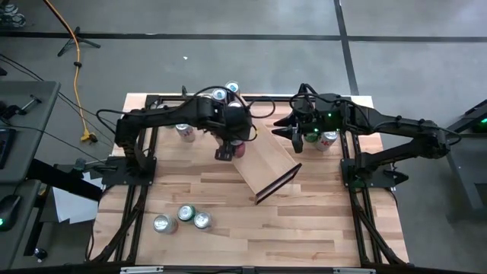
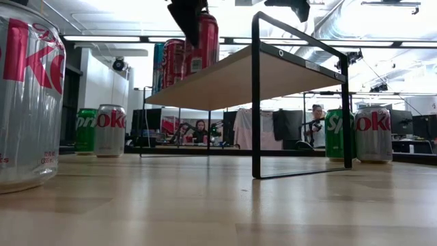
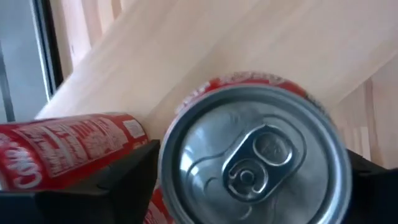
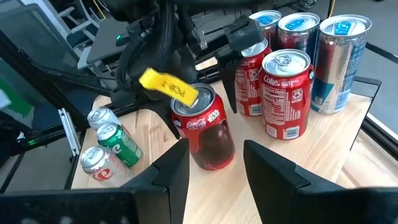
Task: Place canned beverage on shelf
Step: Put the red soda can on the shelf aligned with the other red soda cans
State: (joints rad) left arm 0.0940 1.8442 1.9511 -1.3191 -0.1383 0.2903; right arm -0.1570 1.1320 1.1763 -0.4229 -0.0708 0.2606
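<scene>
In the high view, the left gripper (image 1: 228, 144) hangs over the far end of the shelf (image 1: 266, 164), which sits slantwise on the tabletop (image 1: 304, 228). A red Coca-Cola can (image 1: 238, 144) peeks out right under its fingers. The right gripper (image 1: 298, 135) waits just off the plank's long edge, with a green can (image 1: 312, 137) and a silver-and-red can (image 1: 329, 138) close behind its fingers. Three loose cans (image 1: 186, 211) lie well apart from both. In the low view, the red Coca-Cola can (image 2: 205, 41) stands upright on the shelf (image 2: 232, 78) with the left gripper (image 2: 188, 17) directly above it. More tall cans (image 2: 171, 61) crowd just beyond, and people (image 2: 200, 130) sit in the room behind. In the left wrist view, the can's silver top (image 3: 255, 162) fills the space between the dark fingers (image 3: 134, 177), one on each side of its rim. Whether they press on it or stand just clear cannot be told. A second red can (image 3: 68, 149) stands just beside one finger. In the right wrist view, the right arm's own fingers (image 4: 168, 180) stand moderately parted with nothing between them. The red Coca-Cola can (image 4: 208, 130) stands just ahead of their tips on the shelf (image 4: 323, 143), under the left gripper (image 4: 205, 93) and its yellow tag (image 4: 169, 86). Two more red cans (image 4: 286, 93) and three blue-topped cans (image 4: 339, 56) stand beyond it.
</scene>
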